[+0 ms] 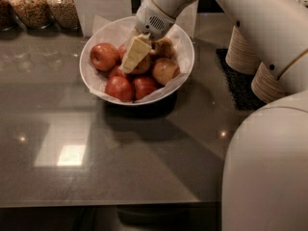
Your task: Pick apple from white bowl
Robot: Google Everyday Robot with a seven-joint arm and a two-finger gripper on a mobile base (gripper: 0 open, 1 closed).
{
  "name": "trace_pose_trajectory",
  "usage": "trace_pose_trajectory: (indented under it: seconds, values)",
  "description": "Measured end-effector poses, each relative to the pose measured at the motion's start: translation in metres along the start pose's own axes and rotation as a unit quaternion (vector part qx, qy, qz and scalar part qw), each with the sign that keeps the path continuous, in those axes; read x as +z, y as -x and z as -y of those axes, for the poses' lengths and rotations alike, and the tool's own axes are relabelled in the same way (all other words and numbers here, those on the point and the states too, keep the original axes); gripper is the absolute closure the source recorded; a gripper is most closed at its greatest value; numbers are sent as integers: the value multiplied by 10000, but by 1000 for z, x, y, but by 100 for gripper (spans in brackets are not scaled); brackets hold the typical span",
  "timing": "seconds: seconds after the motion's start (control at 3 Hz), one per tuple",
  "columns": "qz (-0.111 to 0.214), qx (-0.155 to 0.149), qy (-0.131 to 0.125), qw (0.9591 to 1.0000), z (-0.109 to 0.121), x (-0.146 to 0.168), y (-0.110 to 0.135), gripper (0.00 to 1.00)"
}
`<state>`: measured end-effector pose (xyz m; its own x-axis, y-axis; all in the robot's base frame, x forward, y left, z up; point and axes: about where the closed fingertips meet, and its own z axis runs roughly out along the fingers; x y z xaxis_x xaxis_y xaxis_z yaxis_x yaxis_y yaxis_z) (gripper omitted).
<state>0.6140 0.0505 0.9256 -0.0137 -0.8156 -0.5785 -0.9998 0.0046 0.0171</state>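
Observation:
The white bowl, lined with crinkled white paper, stands at the back middle of the dark counter and holds several apples. The lighter pinkish-red apple with a pale blush lies at the bowl's right side. A yellow-brown mottled apple sits behind it. Darker red apples lie at the left and front. My gripper reaches down from the upper right into the middle of the bowl. It rests against a reddish apple that it partly hides, just left of the lighter apple.
Glass jars of grains stand at the back left. A white panel stands behind the bowl. A dark mat lies to the bowl's right. My white arm and base fill the right side.

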Motion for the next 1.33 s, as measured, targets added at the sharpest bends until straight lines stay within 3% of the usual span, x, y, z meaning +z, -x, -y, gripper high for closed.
trace_pose_trajectory:
  seconds: [0.67, 1.0, 1.33]
  values:
    - [92, -95, -62, 9999, 5, 1, 7, 89]
    - [41, -472, -266, 9985, 10, -21, 42, 100]
    - [-223, -670, -688, 9951, 1, -71, 93, 100]
